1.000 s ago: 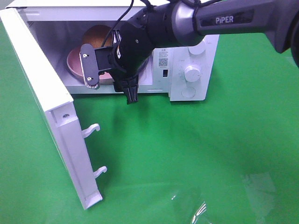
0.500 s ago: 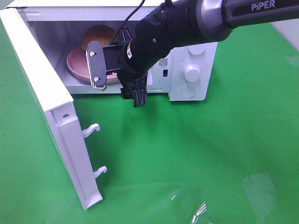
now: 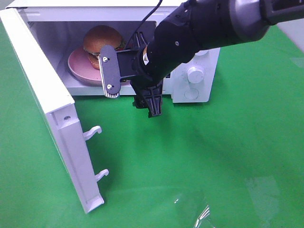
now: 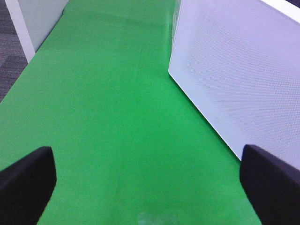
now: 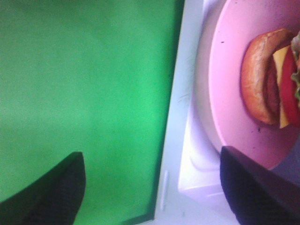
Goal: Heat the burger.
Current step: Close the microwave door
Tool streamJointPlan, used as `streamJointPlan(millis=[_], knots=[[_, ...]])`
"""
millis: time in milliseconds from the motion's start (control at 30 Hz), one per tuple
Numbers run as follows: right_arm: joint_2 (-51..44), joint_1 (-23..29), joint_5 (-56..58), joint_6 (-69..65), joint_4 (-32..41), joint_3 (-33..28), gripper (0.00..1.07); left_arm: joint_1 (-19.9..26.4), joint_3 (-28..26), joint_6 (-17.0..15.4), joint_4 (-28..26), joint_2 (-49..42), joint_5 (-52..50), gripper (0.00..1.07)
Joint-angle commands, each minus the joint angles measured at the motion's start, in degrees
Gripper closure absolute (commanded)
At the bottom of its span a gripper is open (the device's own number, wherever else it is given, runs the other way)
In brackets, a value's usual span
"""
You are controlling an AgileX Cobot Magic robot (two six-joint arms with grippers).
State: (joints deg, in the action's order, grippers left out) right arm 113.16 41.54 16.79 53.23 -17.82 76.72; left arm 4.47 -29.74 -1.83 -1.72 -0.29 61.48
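The burger point(image 3: 102, 40) has a glossy brown bun and sits on a pink plate point(image 3: 76, 66) inside the open white microwave point(image 3: 199, 90). My right gripper point(image 3: 132, 88) hangs just outside the oven's front opening, open and empty, clear of plate and burger. The right wrist view shows the burger point(image 5: 267, 77) with cheese, tomato and lettuce on the pink plate point(image 5: 232, 103), beyond the spread right gripper point(image 5: 152, 190). My left gripper point(image 4: 150, 187) is open over the green cloth, with nothing between its fingers. It does not show in the exterior view.
The microwave door point(image 3: 52, 109) stands swung wide open at the left, its two latch hooks pointing inward. Two knobs point(image 3: 194, 73) sit on the oven's right panel. A white dotted microwave panel point(image 4: 234, 70) rises beside the left gripper. Clear film point(image 3: 199, 209) lies near the front.
My right gripper has drawn back out of the microwave toward the right and front, its jaws wider. The burger and plate stay inside and show more fully.
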Motion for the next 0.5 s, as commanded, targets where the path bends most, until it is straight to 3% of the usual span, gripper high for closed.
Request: streamJointPlan(millis=[33, 500], knots=[[-3.4, 0.1, 0.0, -3.0, 0.2, -3.7, 0.31, 0.1, 0.2, -0.1, -0.3, -0.9, -0.3, 0.08], [-14.4, 0.1, 3.1, -19.8, 0.2, -13.8, 0.31, 0.1, 0.2, -0.1, -0.3, -0.9, -0.3, 0.08]])
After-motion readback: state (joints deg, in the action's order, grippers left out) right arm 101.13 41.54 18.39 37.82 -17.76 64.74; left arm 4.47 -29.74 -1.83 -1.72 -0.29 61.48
